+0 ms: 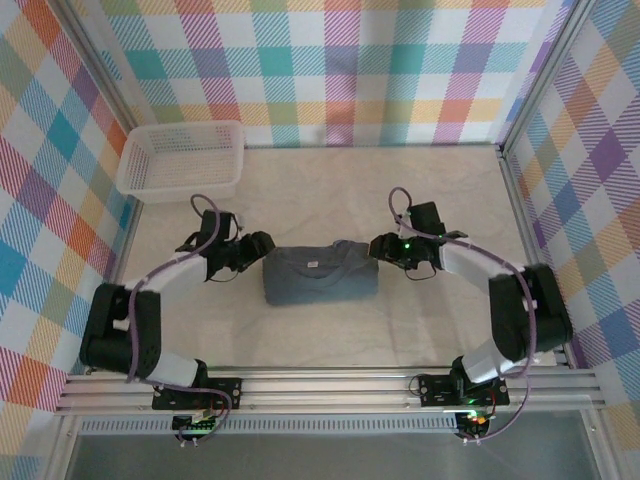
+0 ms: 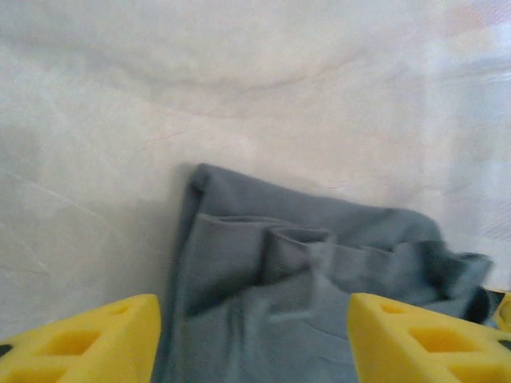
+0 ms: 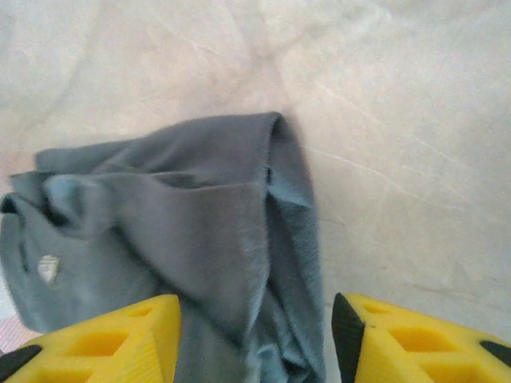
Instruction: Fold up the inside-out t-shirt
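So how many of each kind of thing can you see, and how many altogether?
grey t-shirt: 1
white basket: 1
end effectors: 2 (left end effector, right end effector)
Total: 4

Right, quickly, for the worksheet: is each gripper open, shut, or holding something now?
Left gripper: open, at the t-shirt's left end, holding nothing.
Right gripper: open, at the t-shirt's right end, holding nothing.
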Tool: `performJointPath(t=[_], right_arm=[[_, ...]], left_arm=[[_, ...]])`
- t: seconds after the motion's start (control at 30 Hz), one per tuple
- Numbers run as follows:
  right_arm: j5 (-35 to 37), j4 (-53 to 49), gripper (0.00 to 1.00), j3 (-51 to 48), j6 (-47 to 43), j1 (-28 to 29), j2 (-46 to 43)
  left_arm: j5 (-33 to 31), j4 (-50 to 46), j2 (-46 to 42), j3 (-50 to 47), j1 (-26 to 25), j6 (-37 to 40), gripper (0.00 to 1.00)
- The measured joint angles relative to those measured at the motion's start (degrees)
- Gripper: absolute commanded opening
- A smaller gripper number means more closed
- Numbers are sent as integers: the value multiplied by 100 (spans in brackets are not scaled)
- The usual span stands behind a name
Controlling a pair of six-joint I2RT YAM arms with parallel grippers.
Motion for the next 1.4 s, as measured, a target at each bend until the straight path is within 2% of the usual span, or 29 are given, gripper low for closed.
performJointPath(t=[0.13,0.27,0.37,0.5,0.63,0.73,0.87,0.93,1.03,1.1,1.27,1.4], right_arm=[[428,-186,58,-87,278,-4,-1014],[1051,-435,61,-413,804,-7,-1939],[1482,-776,67,-573,1095,-44,-2317],[1843,-1126,70,-577,1320,-175,-2636],[1934,-1534,70,-514,1513,-507,-2774],[1923,-1945,75,-339,1681,-1023,-2850],[1849,-2339,76,-131,1792,-2004,-3187],[1694,-2457,76,-28,1788,-2505,-3276],[1373,-2535,76,127,1720,-3016,-3104],[1132,-2487,76,149,1661,-3239,-2820],[695,-2000,74,101,1635,-3536,-1655],[704,-1493,70,247,1600,-3606,-461]], left_arm=[[9,33,-739,-459,0,-42,67],[116,214,-726,-1117,-216,-407,67],[79,407,-367,-1196,-791,-737,63],[-317,894,568,-619,-1862,-1228,58],[-828,1556,2177,868,-2975,-1670,57],[-1067,1797,3679,2800,-3652,-1810,60],[-1241,1705,5329,5429,-4120,-1814,66],[-1287,1558,5652,6098,-4238,-1755,69],[-1353,1386,5541,6166,-4218,-1609,71],[-1416,1421,5158,5654,-4100,-1515,71],[-1609,1327,3128,3381,-3467,-1220,71],[-2050,1029,1202,2201,-3128,-754,71]])
